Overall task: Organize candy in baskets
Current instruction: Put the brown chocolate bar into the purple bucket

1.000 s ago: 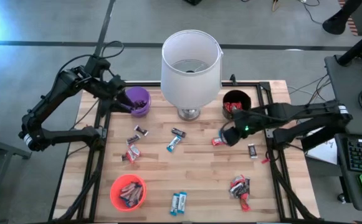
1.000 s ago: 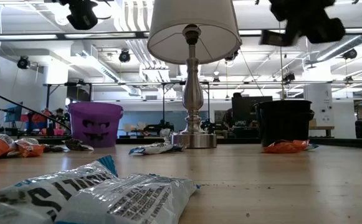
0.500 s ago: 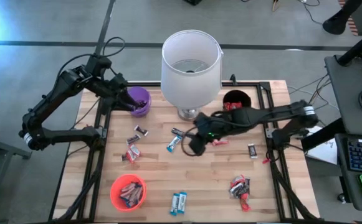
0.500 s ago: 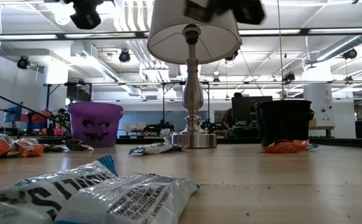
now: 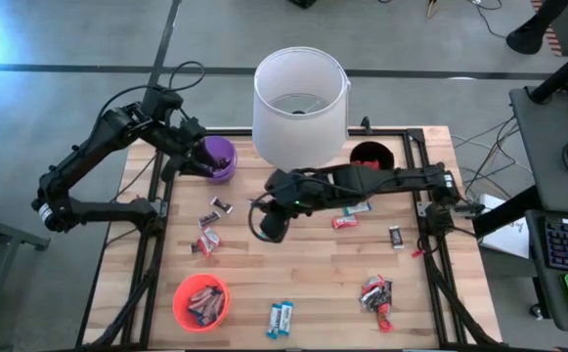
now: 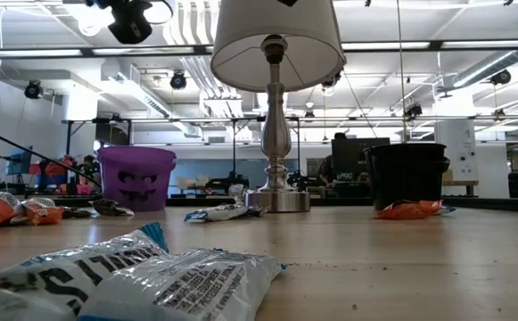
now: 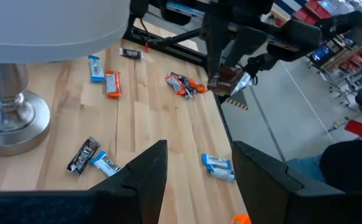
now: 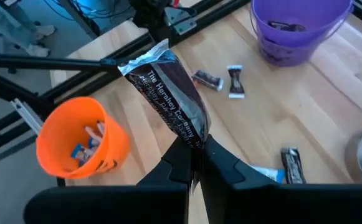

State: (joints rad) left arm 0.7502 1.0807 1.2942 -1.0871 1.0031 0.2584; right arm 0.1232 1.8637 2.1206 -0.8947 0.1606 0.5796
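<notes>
Candy sorting on a tabletop [image 5: 313, 274], largest item first.

Lamp [image 5: 301, 93]: one, white shade, standing at the far middle between two baskets; not part of the sort.

Baskets: three. Purple basket [image 5: 217, 159] at far left, black basket [image 5: 370, 156] at far right, orange basket [image 5: 201, 301] at near left, this last already holding several bars.

Claws: two. Right claw [image 5: 267, 228] hanging over mid-tabletop, clamped on one dark bar [image 8: 168, 90] by its lower crimped end. Left claw [image 7: 198, 155] near the purple basket, fingers apart, nothing between them.

Candy on the tabletop: about a dozen loose bars, exact count unclear within the clusters. Red-wrapper cluster [image 5: 376, 293] at near right, blue-and-white pair [image 5: 281, 319] at the near edge, a few singles farther back.

Handling, as judged: light, with a firm core under thin, slick, crinkling foil. Best taken across the body or at a flat sealed end, with a modest squeeze, since slipping looks more likely than crushing.
</notes>
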